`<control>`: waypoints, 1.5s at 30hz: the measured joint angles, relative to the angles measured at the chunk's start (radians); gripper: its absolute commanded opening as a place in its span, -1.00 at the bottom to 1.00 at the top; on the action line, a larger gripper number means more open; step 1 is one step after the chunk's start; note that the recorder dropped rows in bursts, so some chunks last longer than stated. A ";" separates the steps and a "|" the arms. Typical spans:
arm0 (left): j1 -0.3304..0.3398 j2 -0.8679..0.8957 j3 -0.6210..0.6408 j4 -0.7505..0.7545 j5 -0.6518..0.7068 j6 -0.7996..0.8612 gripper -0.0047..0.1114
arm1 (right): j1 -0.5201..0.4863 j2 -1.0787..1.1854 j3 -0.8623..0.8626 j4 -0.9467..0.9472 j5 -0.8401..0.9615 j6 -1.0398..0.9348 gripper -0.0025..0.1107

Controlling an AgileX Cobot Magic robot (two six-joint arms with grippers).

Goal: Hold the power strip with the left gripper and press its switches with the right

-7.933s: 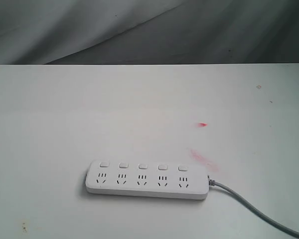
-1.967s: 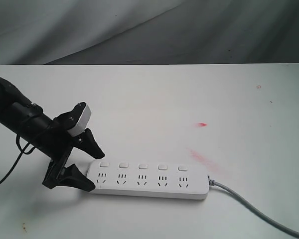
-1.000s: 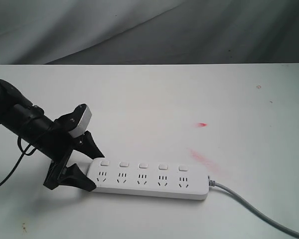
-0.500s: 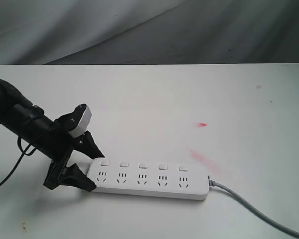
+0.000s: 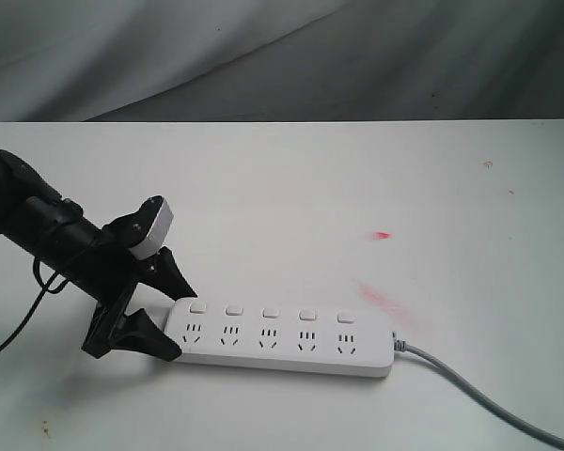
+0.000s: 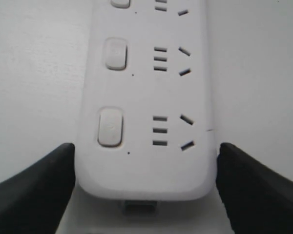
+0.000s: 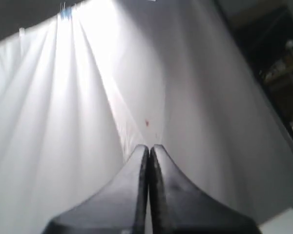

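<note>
Power strip [image 5: 279,339]: long white bar with rounded corners, laid flat near the front edge of the white table [image 5: 291,188]. Five square switches [image 5: 269,313] are set in a row, one above each socket group; a grey cable [image 5: 479,395] exits at the right end. Left gripper [image 5: 181,324] is angled down at the strip's left end, jaws spread wide, one finger just beside each long edge; contact cannot be confirmed. Right gripper [image 7: 149,148] is seen only in its wrist view, fingers pressed together, nothing held, aimed at pale drapery. Red smears [image 5: 383,299] are seen on the table; a grey fabric backdrop [image 5: 263,56] is hung behind.
</note>
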 measured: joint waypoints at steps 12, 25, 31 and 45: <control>0.000 0.000 0.000 0.000 0.000 0.000 -0.10 | 0.000 0.031 -0.082 0.046 -0.038 0.100 -0.96; 0.000 0.000 0.000 0.000 0.000 0.000 -0.10 | 0.000 0.606 -0.543 -0.161 0.443 0.022 -0.96; 0.000 0.000 0.000 0.000 0.000 0.000 -0.10 | 0.000 0.873 -0.808 -0.125 0.652 -0.225 -0.96; 0.000 0.000 0.000 0.000 0.000 0.000 -0.10 | 0.000 1.385 -1.279 0.470 1.208 -1.049 -0.96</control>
